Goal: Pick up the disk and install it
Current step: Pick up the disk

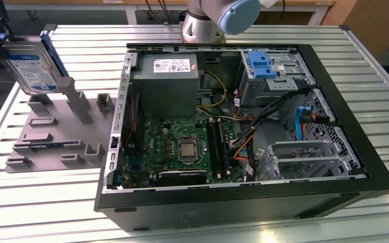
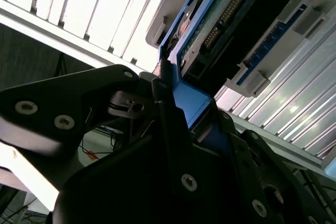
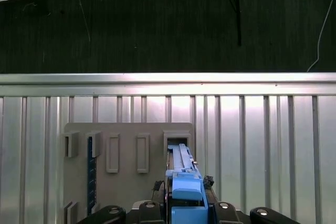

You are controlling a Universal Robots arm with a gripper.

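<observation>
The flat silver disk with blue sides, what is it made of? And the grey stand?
The flat silver disk looks like bare metal, shiny and hard-edged. Its blue side rails look like smooth plastic. The grey stand is dull all over, so it is probably plastic.

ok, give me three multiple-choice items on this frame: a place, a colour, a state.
1. Where is the disk? A in a cardboard box; B above the grey fixture plate; C on the floor.
2. Disk's side rails? A blue; B red; C yellow.
3. The gripper is: A open; B shut on a screwdriver; C shut on the disk.
Answers: 1 B, it hangs over the plate at the exterior view's left; 2 A, blue edges show; 3 C, it clamps a rail.
</observation>
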